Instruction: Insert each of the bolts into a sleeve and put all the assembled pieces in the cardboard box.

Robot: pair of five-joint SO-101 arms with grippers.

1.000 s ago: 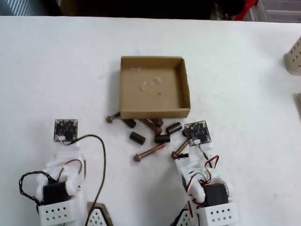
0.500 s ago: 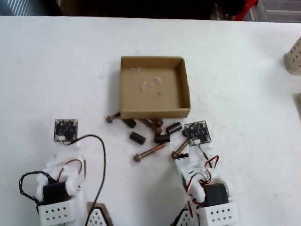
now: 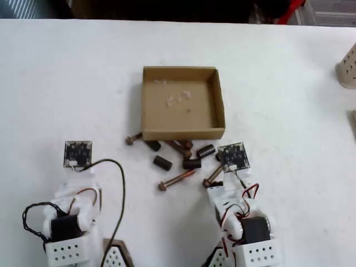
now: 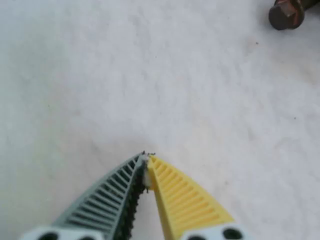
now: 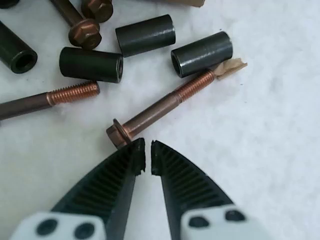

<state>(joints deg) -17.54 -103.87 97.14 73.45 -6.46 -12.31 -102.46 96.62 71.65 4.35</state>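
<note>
The right fingers stood all but closed on nothing, tips just beside a copper bolt, dark sleeves beyond it and the cardboard box farther ahead, while the left fingers met, empty, above the white surface.
</note>
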